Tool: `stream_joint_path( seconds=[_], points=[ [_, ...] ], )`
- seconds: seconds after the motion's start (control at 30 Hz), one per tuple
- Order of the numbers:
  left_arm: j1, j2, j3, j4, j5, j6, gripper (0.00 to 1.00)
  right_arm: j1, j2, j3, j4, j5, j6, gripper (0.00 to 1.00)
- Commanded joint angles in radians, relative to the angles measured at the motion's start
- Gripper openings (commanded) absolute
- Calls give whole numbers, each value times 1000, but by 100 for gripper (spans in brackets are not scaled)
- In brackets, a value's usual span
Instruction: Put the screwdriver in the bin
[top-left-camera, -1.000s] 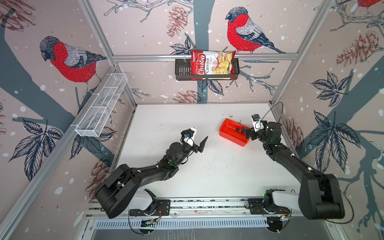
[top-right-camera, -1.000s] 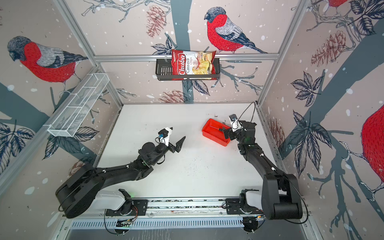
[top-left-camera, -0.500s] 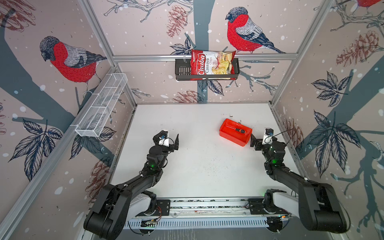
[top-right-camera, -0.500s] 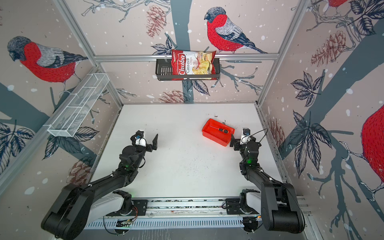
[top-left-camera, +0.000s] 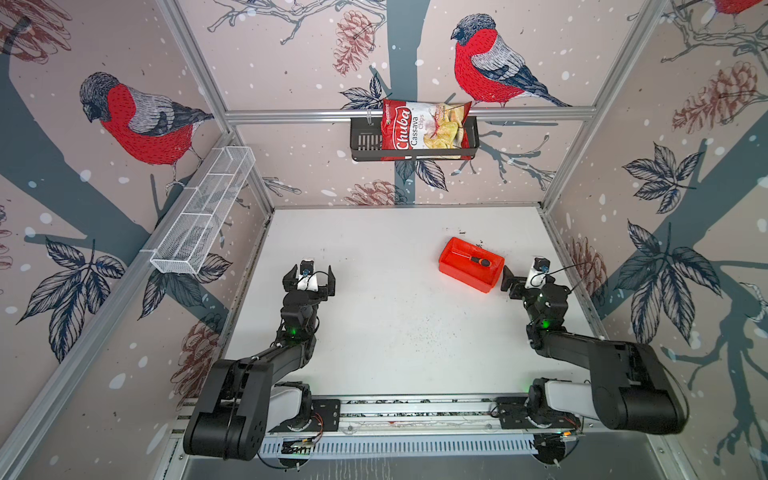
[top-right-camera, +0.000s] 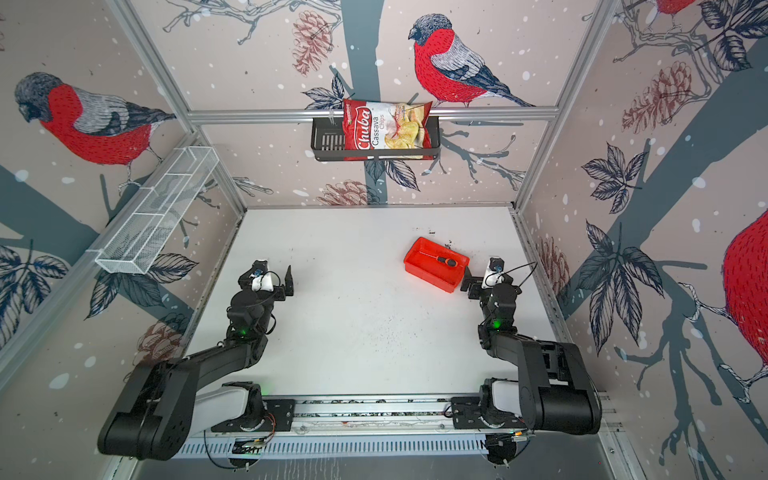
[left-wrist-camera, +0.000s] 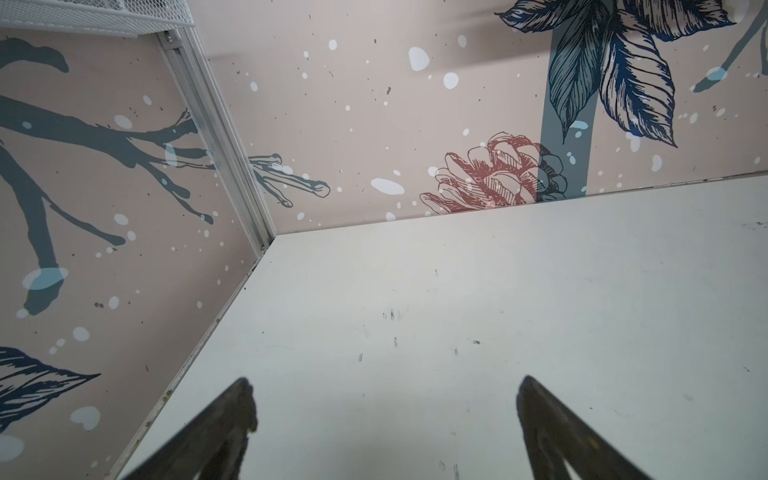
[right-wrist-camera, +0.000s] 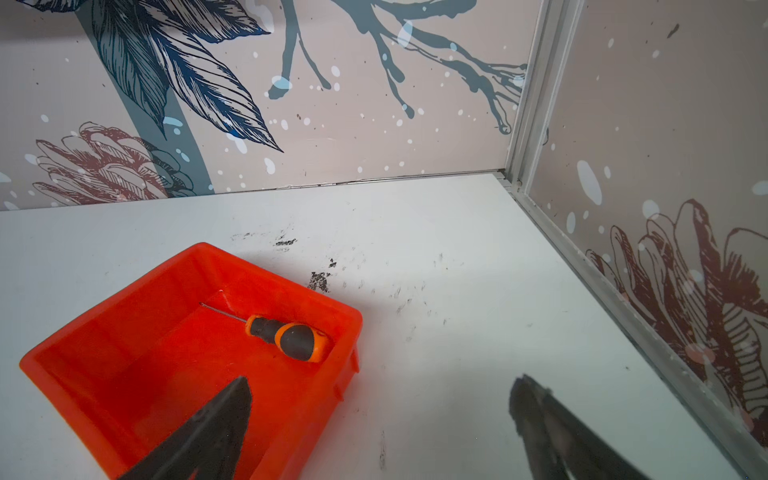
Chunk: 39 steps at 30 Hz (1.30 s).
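The screwdriver (top-left-camera: 478, 261) (top-right-camera: 446, 261) (right-wrist-camera: 291, 336), with its thin metal shaft and orange-and-black handle, lies flat inside the red-orange bin (top-left-camera: 463, 277) (top-right-camera: 430, 275) (right-wrist-camera: 83, 386) at the right of the white table. Nothing is holding it. My right gripper (top-left-camera: 528, 275) (top-right-camera: 487, 277) (right-wrist-camera: 381, 381) is open and empty, just off the bin's right end. In the right wrist view one finger is over the bin's near corner and the other over bare table. My left gripper (top-left-camera: 310, 277) (top-right-camera: 268, 277) (left-wrist-camera: 385, 381) is open and empty over bare table at the left.
A black basket holding a chips bag (top-left-camera: 424, 131) hangs on the back wall. A white wire-mesh shelf (top-left-camera: 203, 216) is fixed to the left wall. The right wall frame (right-wrist-camera: 623, 311) runs close beside the right gripper. The arms' base rail (top-left-camera: 415, 409) spans the front edge.
The right arm has drawn back toward the front. The right gripper has left the bin's top and come down beside its right end. The left gripper has swung left. The screwdriver stays in the bin.
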Motion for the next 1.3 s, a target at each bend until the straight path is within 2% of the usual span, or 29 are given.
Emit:
stream_joint_path(
  seconds=[0.0, 0.13, 0.23, 0.37, 0.57, 0.67, 1.27],
  points=[
    [3, 10, 19, 47, 26, -5, 97, -10, 14, 19, 32, -21, 14, 99],
    [3, 7, 12, 10, -13, -31, 97, -18, 26, 32, 20, -40, 18, 99],
    [4, 40, -23, 75, -42, -52, 97, -24, 39, 9, 91, -54, 41, 99],
    [5, 149, -28, 191, -18, -81, 98, -27, 101, -24, 207, -60, 49, 99],
    [23, 330, 6, 306, -4, -91, 100, -30, 173, -9, 241, -68, 46, 99],
    [34, 334, 32, 263, -62, -129, 100, -26, 174, -3, 231, -62, 45, 98],
    [38, 331, 33, 255, -66, -132, 100, -5, 181, 7, 216, 6, 48, 98]
  ],
)
